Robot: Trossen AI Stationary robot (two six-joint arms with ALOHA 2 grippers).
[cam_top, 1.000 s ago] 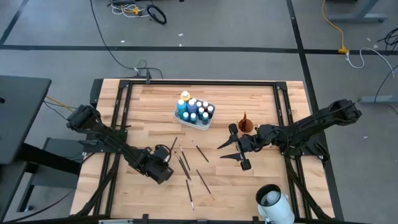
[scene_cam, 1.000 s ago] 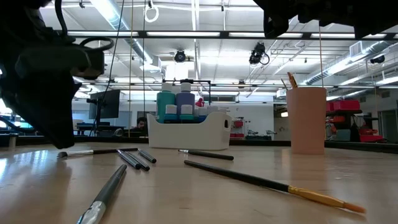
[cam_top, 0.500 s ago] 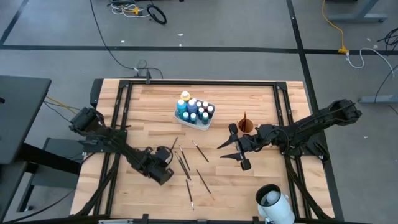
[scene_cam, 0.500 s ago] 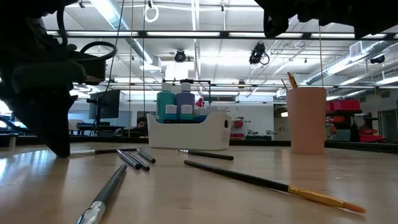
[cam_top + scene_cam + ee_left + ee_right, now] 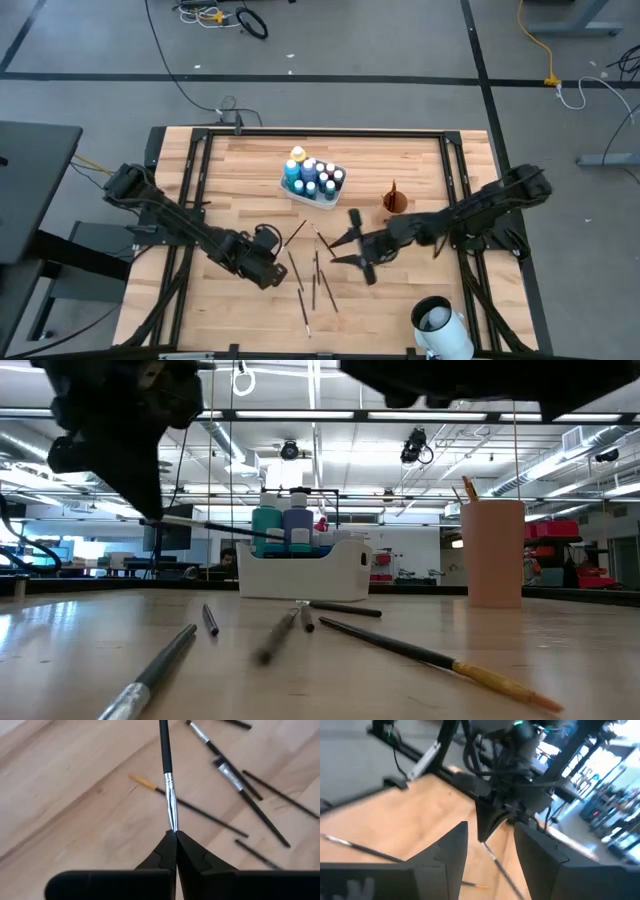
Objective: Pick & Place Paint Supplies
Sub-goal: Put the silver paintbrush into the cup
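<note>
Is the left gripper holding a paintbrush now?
Yes, in the left wrist view the left gripper has its jaws shut on the paintbrush, above the table.

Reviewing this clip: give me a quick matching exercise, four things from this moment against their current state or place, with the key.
Things:
1. left gripper
2. right gripper
3. paint bottles
4. orange-brown cup

States:
A. standing in the white tray
B. open, above the table
C. shut on a paintbrush
D. holds brushes upright

Pairs: 1-C, 2-B, 3-A, 4-D
</note>
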